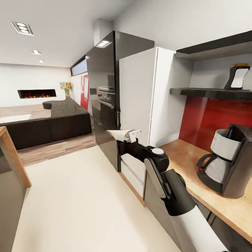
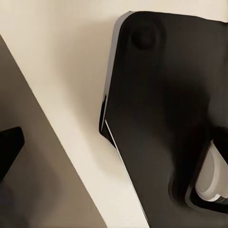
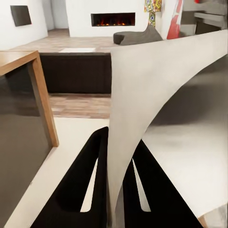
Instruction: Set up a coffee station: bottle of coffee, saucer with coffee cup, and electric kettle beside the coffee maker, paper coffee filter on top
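The right claw [image 3: 116,190] was clamped on the paper coffee filter [image 3: 161,114], its two dark fingers [image 3: 85,180] pressed against either face of the thin white sheet, which fanned out wide beyond them in the right wrist view. From the head camera the right arm reached forward over the pale floor [image 1: 77,203], with the filter [image 1: 119,134] held out at its tip, level with the front of the dark oven tower [image 1: 105,91] and well apart from the coffee maker [image 1: 227,159].

The coffee maker stood on the kitchen countertop [image 1: 189,164] (a light wood worktop against the red backsplash), its carafe handle turned toward the room. Above it, on the kitchen shelf [image 1: 210,92], stood the bottle of coffee [image 1: 238,76] with its yellow-brown cap.

The left wrist view looked down on cream floor and a glossy black part of the robot's body [image 2: 166,109]; whether the left claw was open or closed could not be told from it.

Farther off lay a dark sofa [image 1: 52,122] and a lit fireplace [image 1: 36,93] in the white wall. A wooden bar edge [image 1: 14,157] showed at the left.
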